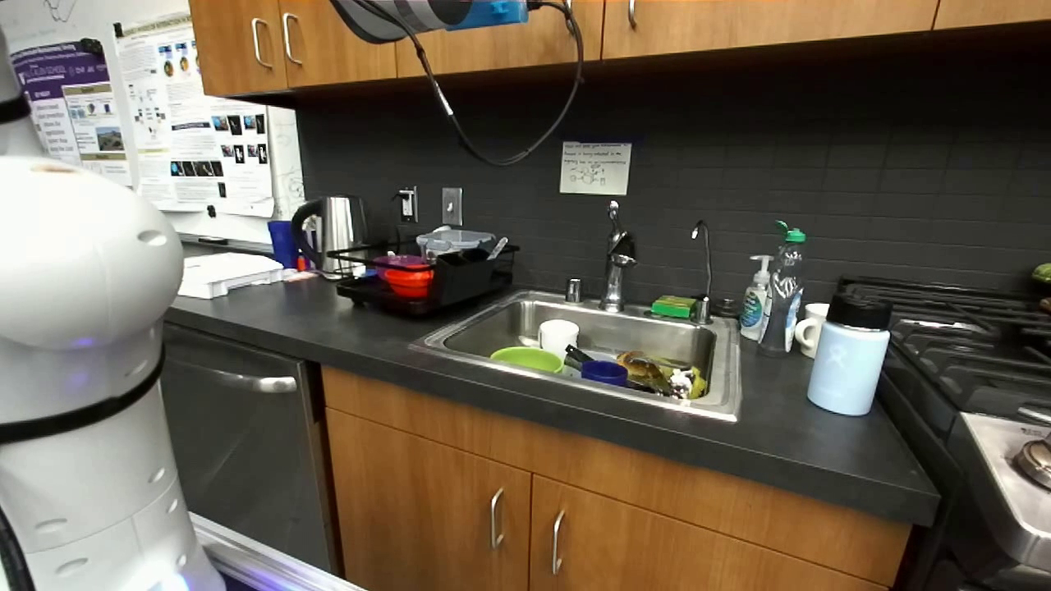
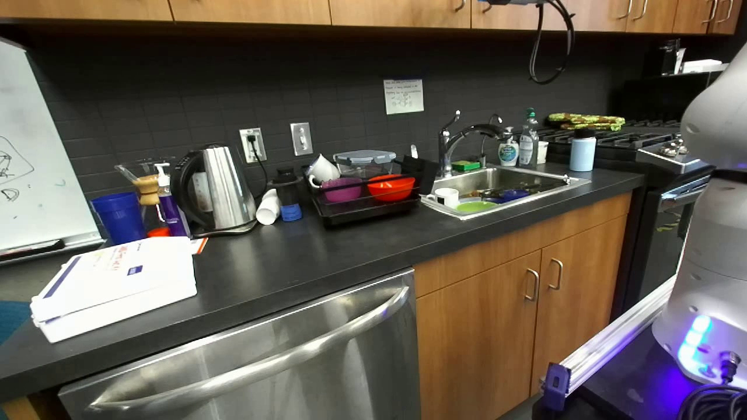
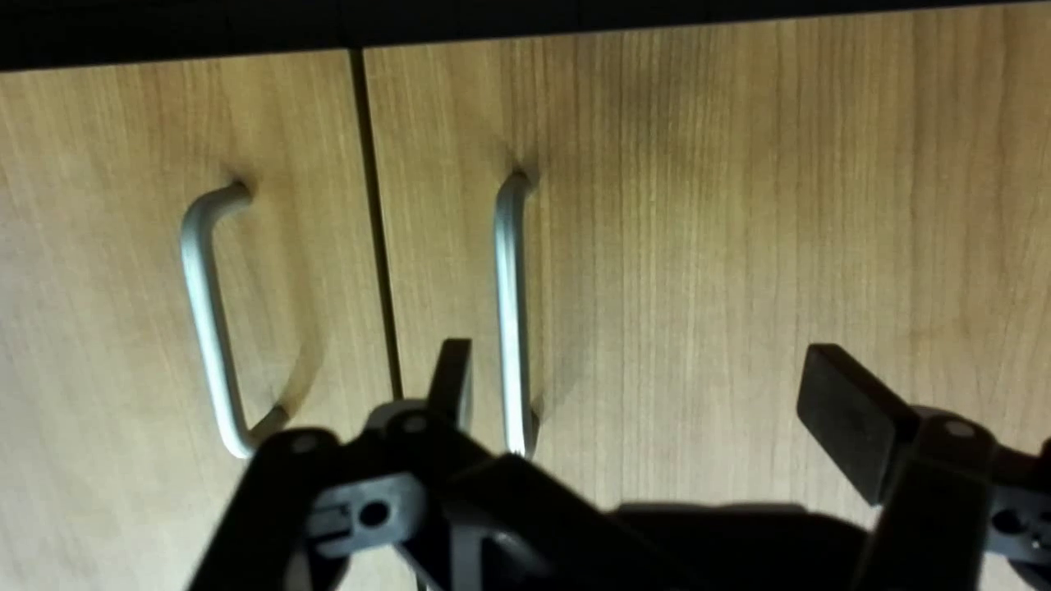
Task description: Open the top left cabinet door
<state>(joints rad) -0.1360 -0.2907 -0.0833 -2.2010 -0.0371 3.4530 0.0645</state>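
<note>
Gripper (image 3: 643, 382) gapes before door (image 3: 706, 230) in wrist view; sink (image 1: 727, 361) only in both exterior views.

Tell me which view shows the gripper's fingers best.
The wrist view: it shows the gripper close up, its two fingers spread apart, with a handle appearing between them. Neither exterior view shows the fingers; in both, the top edge cuts off the arm's raised end.

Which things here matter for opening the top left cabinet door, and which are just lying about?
For the job: cabinet door; its silver handle; open jaws.
Lying about: kettle; white box; blue cup; green sponge; light blue bottle.
</note>
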